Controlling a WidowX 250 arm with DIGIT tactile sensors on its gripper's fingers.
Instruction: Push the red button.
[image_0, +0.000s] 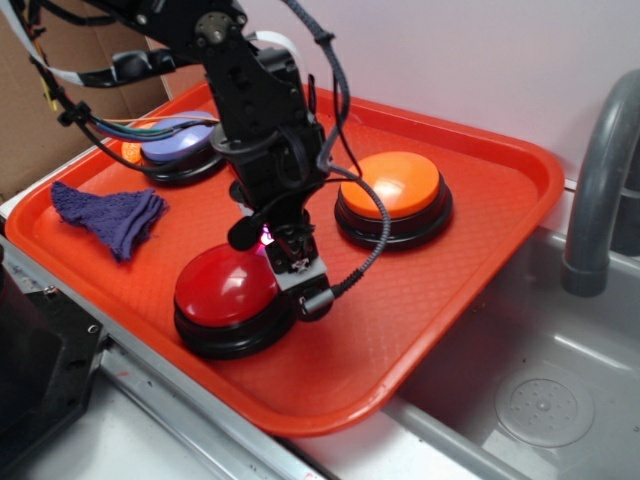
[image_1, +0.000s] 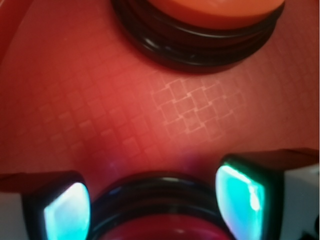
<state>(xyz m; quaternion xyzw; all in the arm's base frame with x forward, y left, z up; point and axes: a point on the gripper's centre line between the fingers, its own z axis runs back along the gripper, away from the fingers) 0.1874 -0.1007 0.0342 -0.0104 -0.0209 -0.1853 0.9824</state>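
Over red button (image_0: 225, 287), open claw (image_0: 285, 262)

Bright, even light — wrist view perhaps blurred

you see pale wall (image_0: 450, 60) behind, cardboard box (image_0: 70, 110) at left, grey sink basin (image_0: 520, 390) with faucet (image_0: 600, 170) at right.

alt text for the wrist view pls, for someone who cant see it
Two gripper fingers frame the bottom edge, straddling the top of the red button just below the camera. Beyond it lies bare textured red tray, with the orange button at the top edge.
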